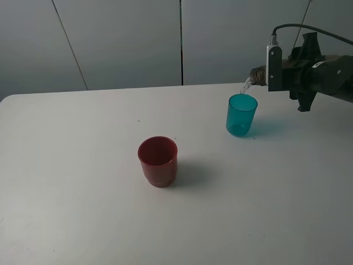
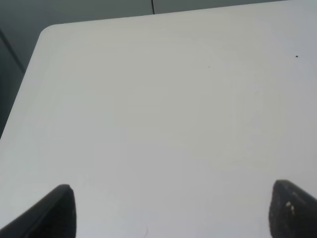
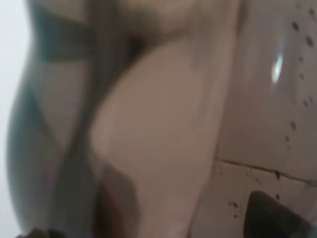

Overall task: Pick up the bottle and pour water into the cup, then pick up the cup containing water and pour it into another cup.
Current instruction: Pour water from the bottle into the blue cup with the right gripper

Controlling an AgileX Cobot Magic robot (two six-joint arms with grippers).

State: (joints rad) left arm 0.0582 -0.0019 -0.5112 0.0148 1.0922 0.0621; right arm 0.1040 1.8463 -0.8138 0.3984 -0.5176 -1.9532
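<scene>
My right gripper (image 1: 277, 70) is shut on the smoky-brown bottle (image 1: 257, 73), which lies tipped almost level at the far right. Only its neck shows past the gripper, just above and right of the teal cup (image 1: 241, 114). A thin stream of water (image 1: 246, 85) falls from the neck into that cup, which stands upright on the table. The red cup (image 1: 158, 161) stands upright near the middle, apart from both. In the right wrist view the bottle (image 3: 148, 124) fills the frame, blurred. My left gripper (image 2: 173, 210) is open and empty over bare table; it is out of the high view.
The white table (image 1: 83, 210) has a rounded far left corner (image 2: 47, 32). A grey panelled wall (image 1: 127, 38) stands behind it. The right arm's cable (image 1: 309, 27) arcs above the gripper.
</scene>
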